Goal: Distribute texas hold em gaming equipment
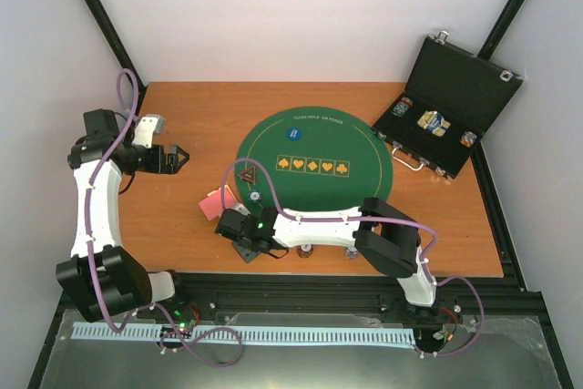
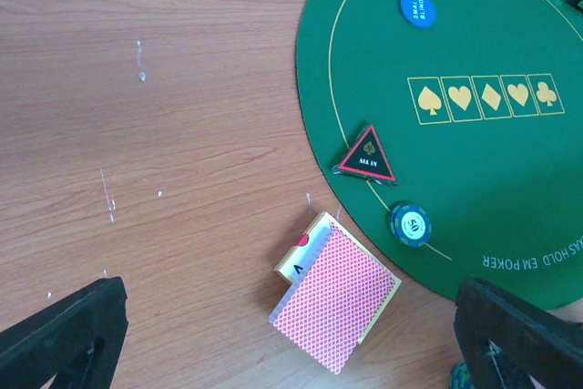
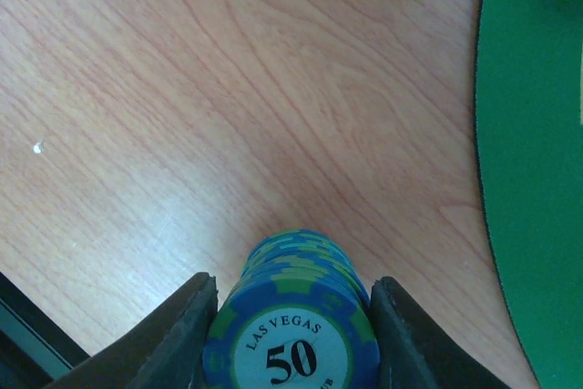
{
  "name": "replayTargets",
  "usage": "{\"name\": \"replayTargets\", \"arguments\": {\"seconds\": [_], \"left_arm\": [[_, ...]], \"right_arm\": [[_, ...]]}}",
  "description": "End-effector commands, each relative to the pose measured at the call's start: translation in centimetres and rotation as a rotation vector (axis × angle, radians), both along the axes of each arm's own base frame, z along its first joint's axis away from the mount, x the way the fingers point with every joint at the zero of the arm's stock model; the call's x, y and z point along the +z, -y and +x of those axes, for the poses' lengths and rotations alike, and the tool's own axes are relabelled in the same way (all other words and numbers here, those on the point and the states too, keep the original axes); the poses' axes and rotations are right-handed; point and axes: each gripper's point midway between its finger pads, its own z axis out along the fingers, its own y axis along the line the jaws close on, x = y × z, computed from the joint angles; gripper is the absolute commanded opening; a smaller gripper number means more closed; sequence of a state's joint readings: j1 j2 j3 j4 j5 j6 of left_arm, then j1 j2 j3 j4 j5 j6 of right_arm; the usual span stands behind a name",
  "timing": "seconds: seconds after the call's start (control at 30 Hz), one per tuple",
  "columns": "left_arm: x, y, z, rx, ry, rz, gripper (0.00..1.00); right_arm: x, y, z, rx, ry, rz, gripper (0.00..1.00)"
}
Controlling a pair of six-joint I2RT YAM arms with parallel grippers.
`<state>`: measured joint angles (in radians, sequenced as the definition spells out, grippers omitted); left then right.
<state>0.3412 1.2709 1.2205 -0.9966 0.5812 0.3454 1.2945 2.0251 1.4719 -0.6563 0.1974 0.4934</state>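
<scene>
Clerk: Item one, right gripper point(image 3: 293, 296): fingers point(image 3: 178, 330) pressed against both sides of a stack of blue green-striped poker chips point(image 3: 291, 353). The top chip's white centre is printed "LAS VEGAS 50".

Auditor: Location of that stack?

Clerk: Over the brown wooden table point(image 1: 173, 220), just off the near-left rim of the round green felt mat point(image 1: 314, 138). Whether it rests on the wood, cannot tell.

Auditor: Item two?

Clerk: Item two, left gripper point(image 1: 180, 157): jaws spread wide, over bare wood to the left of the mat.

Auditor: Cards?

Clerk: One deck of red-pink-backed playing cards point(image 2: 337, 312), backs up on the wood, just beside the mat's edge and not on it. It lies askew over a yellow-edged white face point(image 2: 301, 266) marked "A". Whether that is a card or a box, cannot tell.

Auditor: On the felt?

Clerk: Three pieces:
- round blue disc point(image 2: 418, 9), lettered "SMALL BLIND", toward the far side
- black triangular marker with red border point(image 2: 368, 156), lettered "ALL IN", at the left edge
- dark green round chip point(image 2: 410, 224), near the marker, on the yellow ring line

Also printed on the felt: a row of five yellow suit boxes point(image 2: 483, 97) across the middle.

Auditor: Storage?

Clerk: One black hard case with metal handle point(image 1: 460, 79), lid open, at the far-right corner of the table, well apart from both grippers. Its lower half holds small items point(image 1: 434, 122), too small to identify.
</scene>
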Motion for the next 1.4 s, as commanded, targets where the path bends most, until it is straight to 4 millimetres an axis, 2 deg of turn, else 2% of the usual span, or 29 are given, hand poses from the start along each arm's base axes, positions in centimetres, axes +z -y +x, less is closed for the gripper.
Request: {"name": "replayTargets", "arguments": {"seconds": [0.0, 0.33, 0.5, 0.57, 0.67, 0.83, 0.97, 1.17, 1.37], "left_arm": [[1.8, 0.0, 0.0, -0.007, 0.048, 0.007, 1.0], [1.7, -0.1, 0.2, -0.005, 0.044, 0.002, 1.0], [1.3, -0.2, 0.4, -0.002, 0.032, 0.002, 1.0], [1.0, -0.4, 0.6, 0.003, 0.019, 0.002, 1.0], [0.8, -0.4, 0.6, 0.004, 0.012, 0.001, 1.0], [0.7, -0.3, 0.6, 0.003, 0.011, -0.006, 1.0], [0.0, -0.5, 0.9, -0.001, -0.005, -0.008, 1.0], [-0.7, -0.5, 1.4, -0.01, -0.014, -0.019, 1.0], [-1.5, -0.4, 1.7, -0.014, -0.028, -0.038, 1.0]], "right_arm": [[0.4, -0.2, 0.1, 0.0, 0.015, 0.005, 0.36], [3.6, -0.4, 0.5, 0.021, 0.046, 0.024, 0.36], [6.3, 0.1, 1.9, -0.001, 0.072, 0.048, 0.35], [7.3, 0.7, 3.2, -0.022, 0.079, 0.062, 0.35], [8.8, 2.3, 6.3, -0.066, 0.102, 0.072, 0.35], [10.6, 6.0, 14.2, -0.192, 0.129, 0.097, 0.34], [10.9, 8.4, 20.4, -0.271, 0.156, 0.091, 0.34], [9.6, 10.8, 28.6, -0.359, 0.178, 0.062, 0.34], [6.4, 13.5, 34.7, -0.466, 0.149, 0.069, 0.34]]}}
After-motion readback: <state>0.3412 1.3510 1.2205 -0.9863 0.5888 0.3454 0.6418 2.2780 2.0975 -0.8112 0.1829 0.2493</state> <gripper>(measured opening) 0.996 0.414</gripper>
